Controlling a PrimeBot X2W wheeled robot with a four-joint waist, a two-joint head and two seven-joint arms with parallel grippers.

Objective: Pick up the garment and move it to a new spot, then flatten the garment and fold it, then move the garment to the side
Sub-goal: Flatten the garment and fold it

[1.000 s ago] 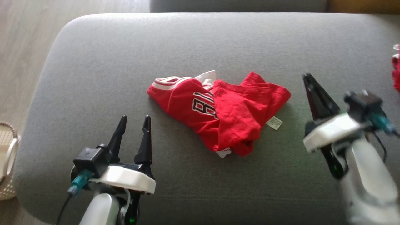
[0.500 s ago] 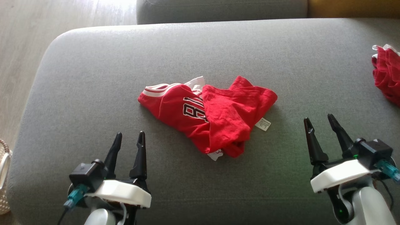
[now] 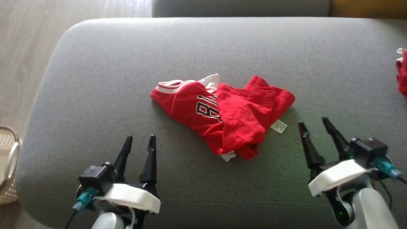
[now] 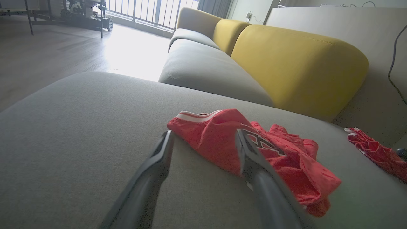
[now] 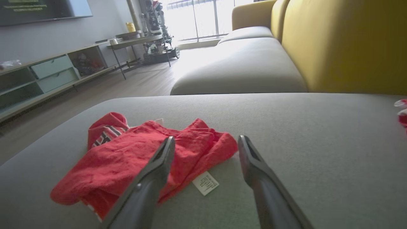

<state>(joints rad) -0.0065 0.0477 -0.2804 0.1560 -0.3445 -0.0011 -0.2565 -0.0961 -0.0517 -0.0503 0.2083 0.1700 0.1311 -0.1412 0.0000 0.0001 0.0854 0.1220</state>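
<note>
Red garment (image 3: pixel 222 117) lying crumpled near the middle of the grey seat cushion (image 3: pixel 111 63). It is partly folded over itself, with white-striped trim at its left end and black-and-white lettering on the exposed front. A white care label (image 3: pixel 279 126) lies flat on the cushion, touching the garment's lower right edge. Left tool (image 3: pixel 140 137): fingers spread and empty, positioned near the garment's lower left side, apart from the cloth. Right tool (image 3: pixel 312 121): fingers likewise spread and empty, just right of the care label and clear of the garment. A second red cloth (image 3: pixel 402 76) lies well to the garment's right, at the picture's edge. A wicker basket (image 3: pixel 8 165) stands on the floor far to the garment's left. Beyond the garment, in the left wrist view, rises a yellow backrest (image 4: pixel 295 63).
</note>
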